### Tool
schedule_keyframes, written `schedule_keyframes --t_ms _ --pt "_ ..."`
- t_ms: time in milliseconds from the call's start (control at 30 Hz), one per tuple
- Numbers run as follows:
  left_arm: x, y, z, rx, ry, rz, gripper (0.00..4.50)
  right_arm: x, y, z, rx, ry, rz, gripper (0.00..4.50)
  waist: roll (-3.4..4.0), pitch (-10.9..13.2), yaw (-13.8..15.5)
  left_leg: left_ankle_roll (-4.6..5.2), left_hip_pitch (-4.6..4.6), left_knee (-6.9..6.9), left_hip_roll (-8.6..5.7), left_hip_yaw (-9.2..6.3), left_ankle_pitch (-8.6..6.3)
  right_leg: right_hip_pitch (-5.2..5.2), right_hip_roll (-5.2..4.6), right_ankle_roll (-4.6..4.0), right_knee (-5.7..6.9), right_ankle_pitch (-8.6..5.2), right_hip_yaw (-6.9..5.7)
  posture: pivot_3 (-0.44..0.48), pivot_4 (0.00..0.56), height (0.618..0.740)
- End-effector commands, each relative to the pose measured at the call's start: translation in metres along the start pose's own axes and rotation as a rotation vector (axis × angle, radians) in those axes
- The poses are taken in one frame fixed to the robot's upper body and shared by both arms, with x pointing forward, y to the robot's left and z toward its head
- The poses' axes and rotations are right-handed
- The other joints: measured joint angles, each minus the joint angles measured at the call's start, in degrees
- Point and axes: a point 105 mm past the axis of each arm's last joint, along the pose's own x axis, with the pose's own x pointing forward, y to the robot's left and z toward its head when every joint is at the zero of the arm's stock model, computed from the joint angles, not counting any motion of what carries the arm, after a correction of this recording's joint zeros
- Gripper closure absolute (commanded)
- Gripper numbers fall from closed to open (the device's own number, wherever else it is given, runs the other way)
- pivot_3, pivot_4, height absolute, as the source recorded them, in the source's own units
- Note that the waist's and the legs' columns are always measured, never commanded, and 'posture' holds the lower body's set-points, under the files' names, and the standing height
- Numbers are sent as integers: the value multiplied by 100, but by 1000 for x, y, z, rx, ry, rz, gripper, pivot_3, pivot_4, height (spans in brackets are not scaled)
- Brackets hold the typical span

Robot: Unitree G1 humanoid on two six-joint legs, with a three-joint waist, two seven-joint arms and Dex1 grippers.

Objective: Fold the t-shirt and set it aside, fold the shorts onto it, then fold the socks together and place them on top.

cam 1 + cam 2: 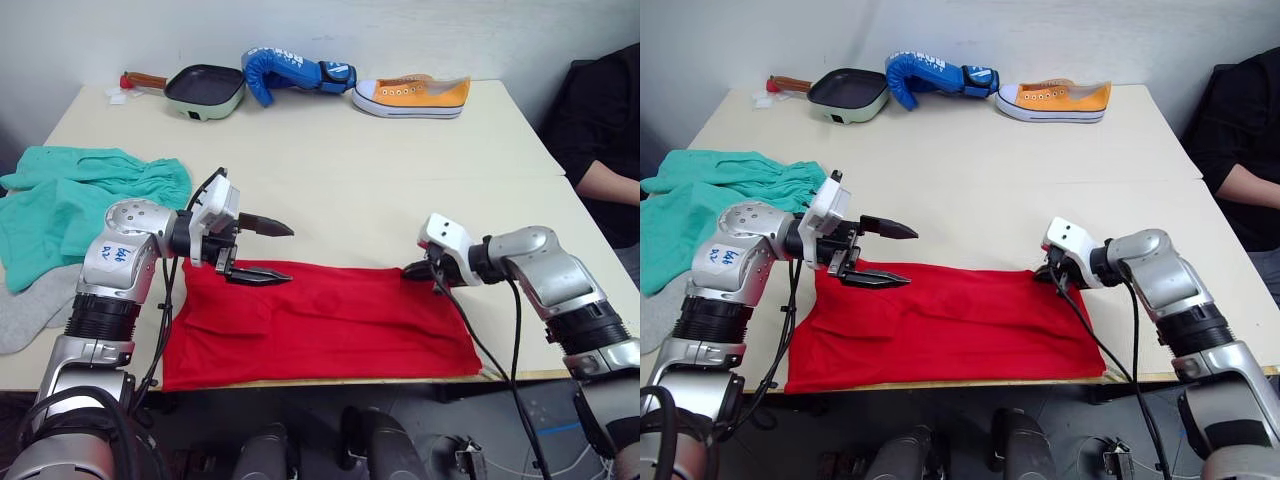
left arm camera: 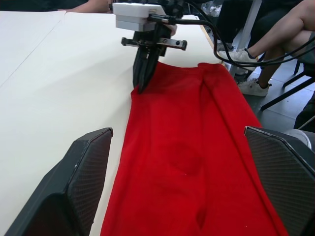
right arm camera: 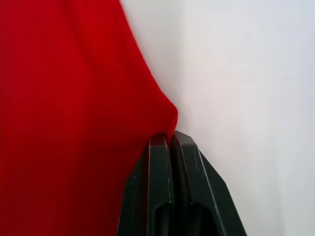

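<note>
Landmark for all placings: the t-shirt (image 1: 330,325).

Well left of the t-shirt: the shorts (image 1: 75,205), teal, bunched in soft heaps at the table's (image 1: 400,180) left edge. Just below them, a grey patch of knit at that same edge, likely the socks (image 1: 25,310), partly tucked behind the left arm. Neither yet folded, by the look of it.

At the t-shirt's far-left corner: left gripper (image 1: 258,250), fingers spread wide, one above and one just over the red cloth, grasping nothing.

Centre: the t-shirt itself, laid as a flat red band along the near table edge, mostly smooth, one long crease visible in the left wrist view. Apparently already doubled lengthwise; further folds judged outstanding.

At the t-shirt's far-right corner: right gripper (image 1: 1052,272), fingers pinched tight on the cloth edge, a small peak of red fabric drawn up between them in the right wrist view.

Handling assessment: light, limp cotton, no stiffness, prone to sagging and wrinkling between holds. Not fragile. Slips from a shallow pinch, so best taken deep at hem or corner, both far corners together, and carried evenly to keep the fold square.

Far behind the t-shirt: pan (image 1: 205,88), blue boxing glove (image 1: 290,72), orange shoe (image 1: 415,97). Right of it, a seated person (image 1: 605,150) in dark clothing.
</note>
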Motion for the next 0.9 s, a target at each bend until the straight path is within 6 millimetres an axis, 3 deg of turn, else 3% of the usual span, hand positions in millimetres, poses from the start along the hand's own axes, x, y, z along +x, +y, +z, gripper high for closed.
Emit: schedule_keyframes --t_ms 33,233,467,567,633,733,833,900 --pt "0 3 9 46 -12 14 0 1 -25 4 -58 24 -82 4478 0 0 -5 0 0 0 0 1 0 0 0 0 0 0 0 0 150 740" --pt "-1 9 10 58 -20 44 0 12 -66 28 -192 18 -257 4478 3 1 -98 -3 0 -2 0 0 3 0 0 0 19 0 0 0 150 740" --pt "-4 25 8 35 -31 129 0 18 -76 44 -224 -12 -311 4478 6 3 -145 -4 -7 -9 0 -2 5 -4 2 0 19 0 -2 0 150 740" --pt "-7 31 0 15 -2 147 0 6 -83 48 -192 -57 -340 3890 7 4 -142 -3 -7 -8 0 -2 6 -4 1 0 20 0 -2 0 150 740" --pt "-9 34 -5 5 16 146 0 -4 -86 50 -178 -79 -362 3151 8 5 -133 -1 -9 -7 0 -3 7 -4 1 0 21 0 -3 0 150 740" --pt "-18 44 -16 -11 69 163 0 -34 -82 44 -75 -147 -398 2071 8 5 -87 0 -16 -5 0 -11 7 -4 0 0 17 0 -6 0 150 740" --pt "-26 54 -24 -30 104 185 0 -64 -52 36 82 -207 -423 1075 9 4 -8 -1 -51 2 0 -49 7 -13 7 1 2 0 -11 0 150 740" --pt "-30 61 -32 -37 156 205 0 -84 -18 26 237 -234 -462 346 11 6 37 -1 -65 0 -1 -59 6 -22 11 1 -1 0 -11 0 150 740"
